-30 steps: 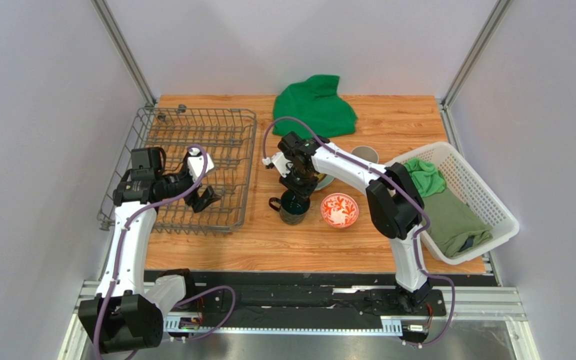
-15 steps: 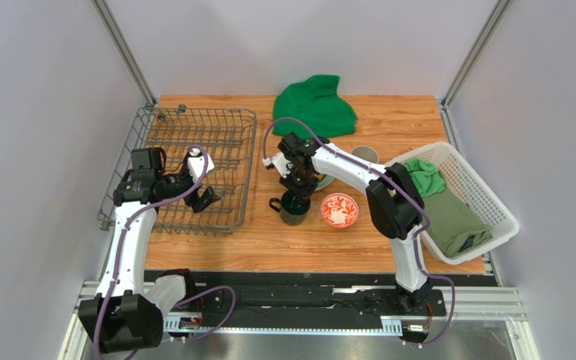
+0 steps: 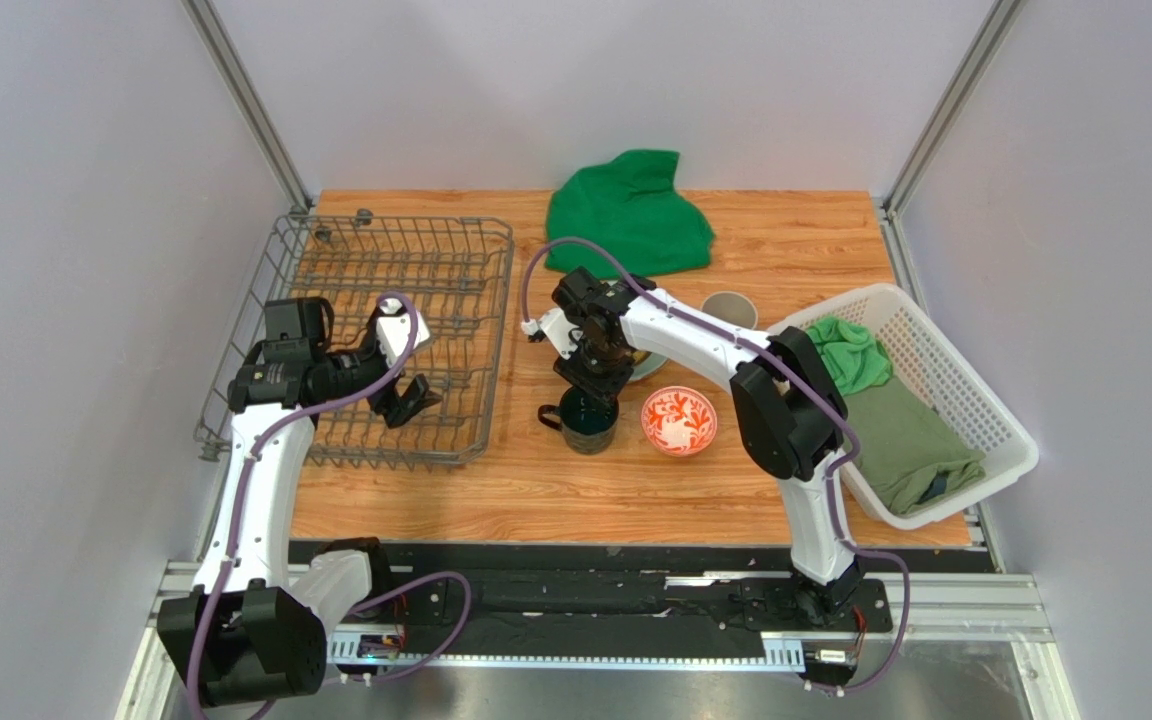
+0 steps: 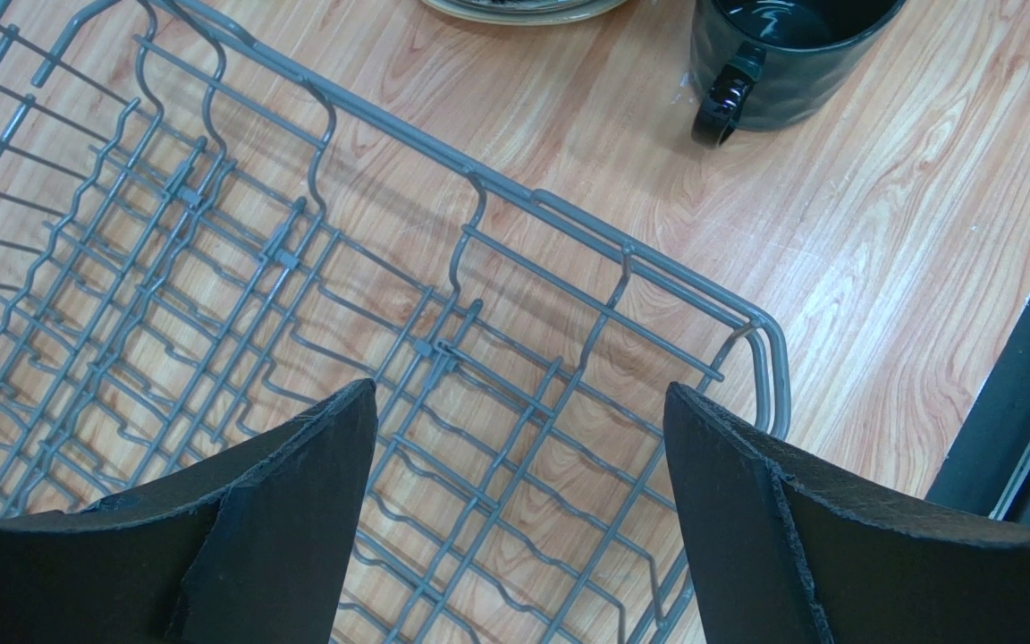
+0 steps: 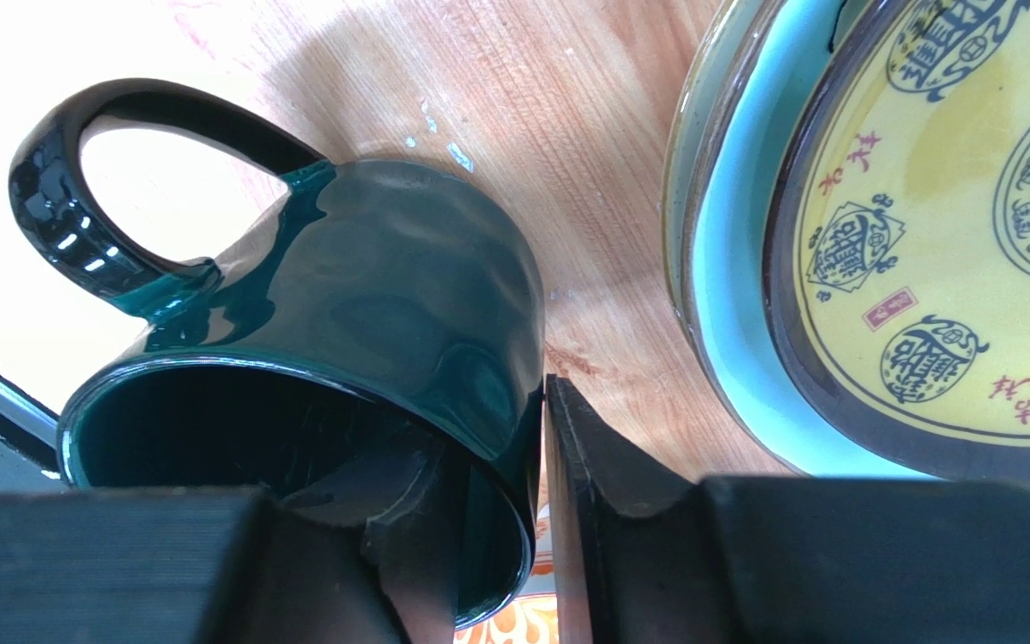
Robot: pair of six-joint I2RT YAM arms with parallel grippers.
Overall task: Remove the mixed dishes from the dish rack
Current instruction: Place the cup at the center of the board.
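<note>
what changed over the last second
Very little. The right gripper nudged slightly left, and the dark teal mug, whose wall it straddles, settled a touch nearer the front edge. The right gripper is opening, letting go of the mug. The left gripper, open over the dish rack, and the red-and-white bowl stayed put.

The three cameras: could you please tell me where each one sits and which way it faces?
Top external: above and behind the robot, looking down on the table; left arm and right arm show, left gripper over the dish rack, right gripper at the mug.
Left wrist: on the left arm, looking down into the rack's corner; its open fingers show at the bottom.
Right wrist: on the right arm, close on the mug beside a yellow plate; its fingers straddle the mug's wall.
Shared: all three show the mug.
</note>
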